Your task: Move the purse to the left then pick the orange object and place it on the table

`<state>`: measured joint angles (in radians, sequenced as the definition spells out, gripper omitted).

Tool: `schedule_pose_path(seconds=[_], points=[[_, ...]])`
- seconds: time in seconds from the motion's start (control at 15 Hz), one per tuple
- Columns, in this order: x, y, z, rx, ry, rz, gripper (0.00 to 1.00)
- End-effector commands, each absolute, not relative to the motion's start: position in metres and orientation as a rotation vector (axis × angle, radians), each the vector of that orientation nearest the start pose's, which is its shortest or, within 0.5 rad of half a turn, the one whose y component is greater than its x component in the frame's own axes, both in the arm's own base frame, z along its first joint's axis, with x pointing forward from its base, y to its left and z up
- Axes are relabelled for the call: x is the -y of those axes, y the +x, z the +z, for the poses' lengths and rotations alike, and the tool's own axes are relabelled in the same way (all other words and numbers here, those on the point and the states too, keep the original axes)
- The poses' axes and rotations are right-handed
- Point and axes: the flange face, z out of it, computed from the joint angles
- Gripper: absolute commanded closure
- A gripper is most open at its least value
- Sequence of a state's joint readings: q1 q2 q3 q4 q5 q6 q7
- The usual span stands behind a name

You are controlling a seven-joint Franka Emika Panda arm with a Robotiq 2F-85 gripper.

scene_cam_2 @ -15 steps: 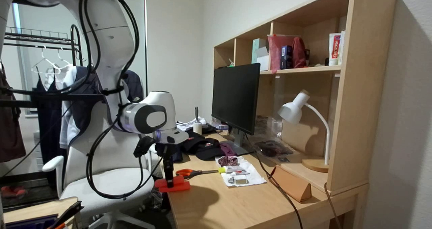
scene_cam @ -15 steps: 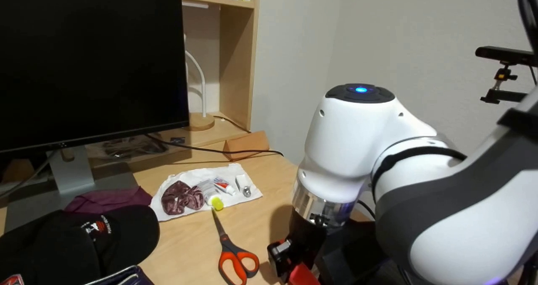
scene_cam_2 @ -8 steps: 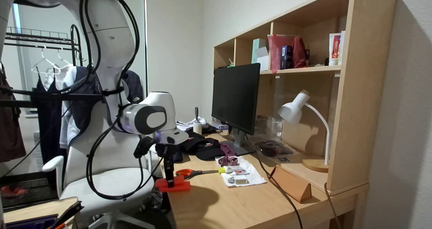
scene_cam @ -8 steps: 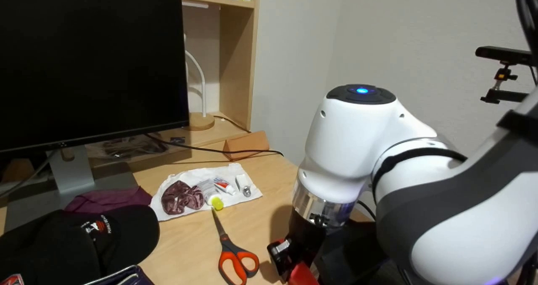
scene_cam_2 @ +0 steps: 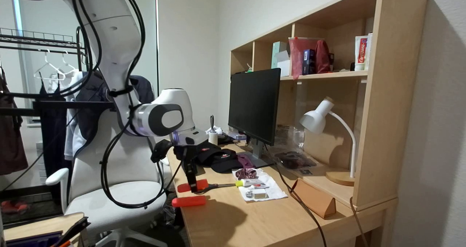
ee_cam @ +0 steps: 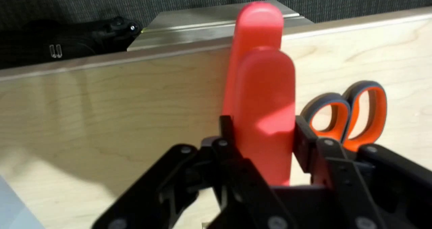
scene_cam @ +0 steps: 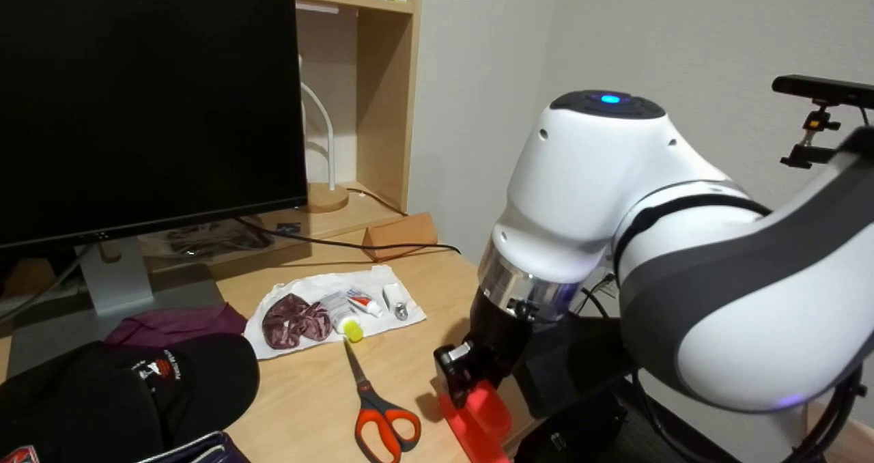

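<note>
My gripper (ee_cam: 264, 131) is shut on the orange object (ee_cam: 265, 87), a long red-orange piece with a rounded end, its fingers on both sides. In an exterior view the gripper (scene_cam_2: 192, 188) holds this piece (scene_cam_2: 202, 184) above the table (scene_cam_2: 255, 218). A second red-orange piece (scene_cam_2: 188, 202) lies lower, reaching over the table's edge. It also shows behind the held piece in the wrist view (ee_cam: 259, 23). I cannot tell whether the two are joined. The purse (scene_cam: 220, 451), dark navy, is mostly cut off at the bottom of an exterior view.
Scissors (scene_cam: 372, 408) with orange handles lie beside the gripper. A black cap (scene_cam: 130, 395) is by the monitor (scene_cam: 150, 108). A white cloth (scene_cam: 403, 302) bears tubes and a scrunchie (scene_cam: 290, 323). A tan case (scene_cam: 401, 237) and black cable lie farther back. A chair (scene_cam_2: 116, 199) stands at the table's edge.
The arm has risen and moved over the table, with the gripper tilted more. The held red-orange piece has gone up with it, and a gap now shows above the lower piece.
</note>
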<state>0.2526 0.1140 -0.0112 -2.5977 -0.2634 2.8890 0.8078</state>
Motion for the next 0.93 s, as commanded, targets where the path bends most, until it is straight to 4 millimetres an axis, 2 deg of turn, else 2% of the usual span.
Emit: schedule_pose_path(seconds=[0.0,0.2,0.4,0.67,0.87], points=[[-0.098,0.430,0.257,-0.504,-3.093,-0.378,0.81],[-0.071,0.425,0.267,-0.446,-3.123,-0.425,0.81],[-0.047,0.420,0.269,-0.353,-3.134,-0.475,0.81],[-0.022,0.412,0.257,-0.239,-3.130,-0.488,0.81],[-0.006,0.394,0.239,-0.295,-3.103,-0.454,0.81]])
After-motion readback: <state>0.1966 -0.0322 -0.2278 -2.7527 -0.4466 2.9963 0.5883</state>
